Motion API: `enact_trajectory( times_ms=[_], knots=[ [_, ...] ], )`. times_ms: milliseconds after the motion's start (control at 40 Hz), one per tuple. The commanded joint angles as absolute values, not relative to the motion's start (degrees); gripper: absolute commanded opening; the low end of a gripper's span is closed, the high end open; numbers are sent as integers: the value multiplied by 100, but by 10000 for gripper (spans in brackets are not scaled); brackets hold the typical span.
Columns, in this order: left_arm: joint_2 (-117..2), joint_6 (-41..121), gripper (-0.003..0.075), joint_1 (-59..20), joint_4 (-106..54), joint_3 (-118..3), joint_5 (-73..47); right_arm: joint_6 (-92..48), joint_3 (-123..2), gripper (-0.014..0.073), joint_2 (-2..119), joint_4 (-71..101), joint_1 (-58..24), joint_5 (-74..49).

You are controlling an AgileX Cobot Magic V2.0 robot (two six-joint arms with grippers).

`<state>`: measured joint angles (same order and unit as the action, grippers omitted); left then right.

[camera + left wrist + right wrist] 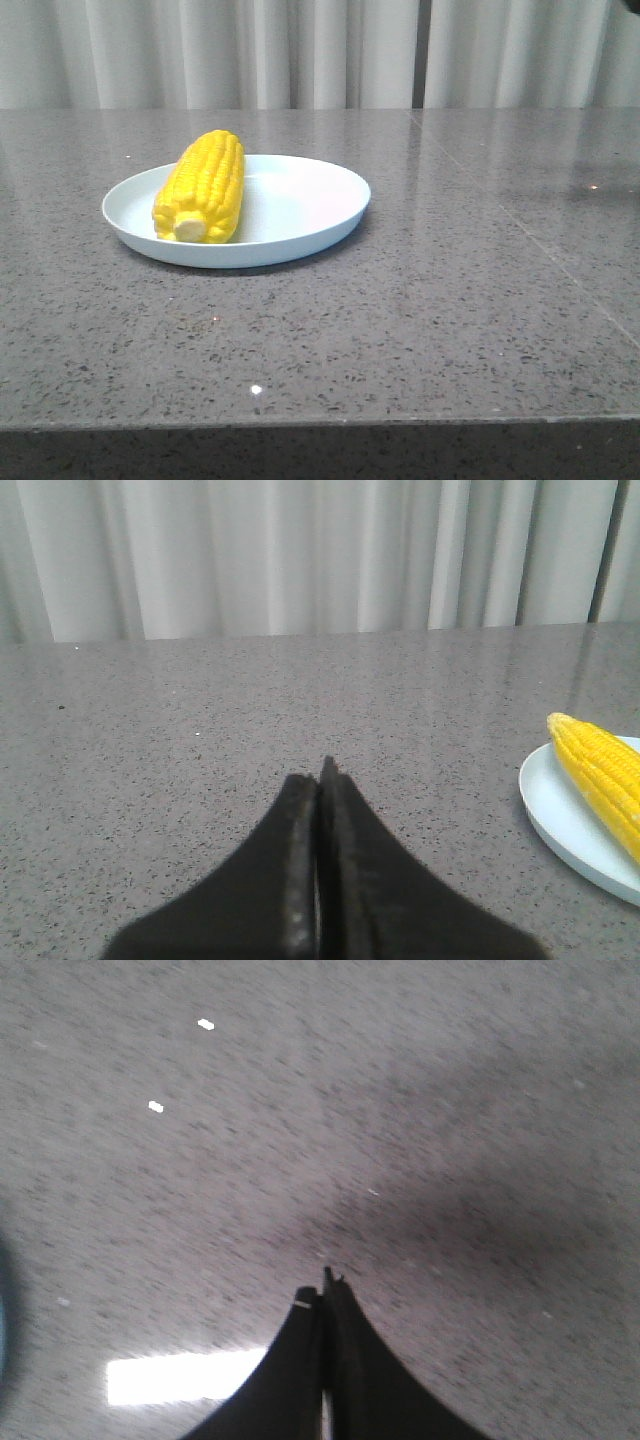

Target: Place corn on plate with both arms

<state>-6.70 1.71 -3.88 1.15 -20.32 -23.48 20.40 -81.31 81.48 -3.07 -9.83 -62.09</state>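
Note:
The yellow corn lies on the left half of the pale blue-white plate, its tan stub end toward the camera. In the left wrist view the corn and the plate's rim show at the edge of the picture. My left gripper is shut and empty, over bare table well apart from the plate. My right gripper is shut and empty over bare table; the corn does not show in its view. Neither gripper shows in the front view.
The grey speckled stone table spreads around the plate, with its front edge near the camera. White curtains hang behind the table's far edge. A bright light reflection lies on the table beside my right gripper.

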Motion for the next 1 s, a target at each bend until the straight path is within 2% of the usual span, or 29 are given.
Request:
enact_trajectory(
  times_ms=[0,175,675,975],
  knots=[
    [-732,100,-20,-388,115,-2187,-1904,1725,-7716,-57,7585,-405,-911,-5726],
    [-732,100,-20,-388,115,-2187,-1904,1416,-6381,-57,6676,-434,-967,-4755],
    [-732,100,-20,-388,115,-2187,-1904,1371,-2888,-57,2888,-933,-967,-2425],
    [-732,100,-20,-388,115,-2187,-1904,1371,-2206,-57,1551,-933,-967,-2016]
  ],
)
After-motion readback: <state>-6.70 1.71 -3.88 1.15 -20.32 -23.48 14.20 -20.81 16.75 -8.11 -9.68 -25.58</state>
